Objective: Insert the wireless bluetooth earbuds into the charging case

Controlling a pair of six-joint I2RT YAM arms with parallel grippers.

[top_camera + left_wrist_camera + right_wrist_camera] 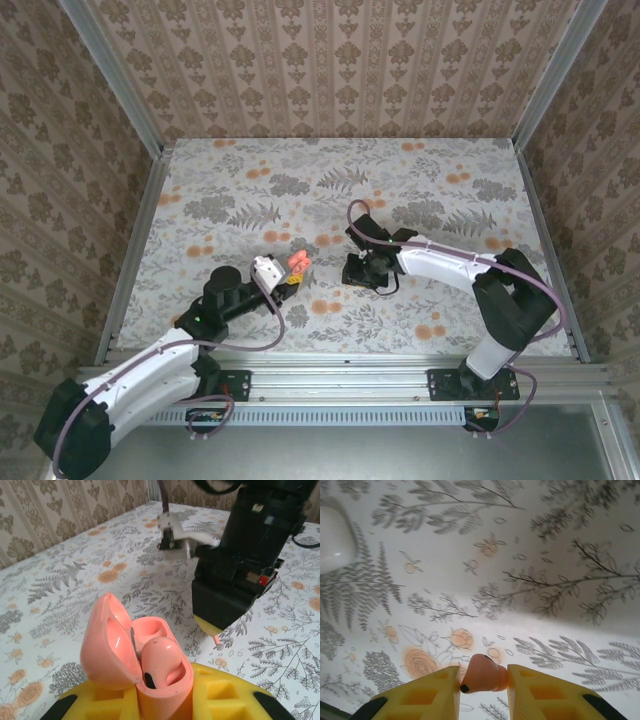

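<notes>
The coral charging case (165, 690) stands upright with its lid open, and my left gripper (162, 702) is shut on its base between yellow fingers (227, 695). One coral earbud (159, 662) sits in the near slot; the far slot (150, 630) is empty. My right gripper (483, 682) is shut on a second coral earbud (481, 672), held a little above the patterned table. In the left wrist view the right gripper (216, 627) hangs just beyond the case, with the bud's stem (216, 639) poking out below it. From above, the case (298, 262) and the right gripper (362, 274) are a short gap apart.
A white rounded object (332, 540) shows at the upper left of the right wrist view. The floral table (250, 190) is walled in by patterned panels on three sides. The right arm (450, 265) stretches in from the right.
</notes>
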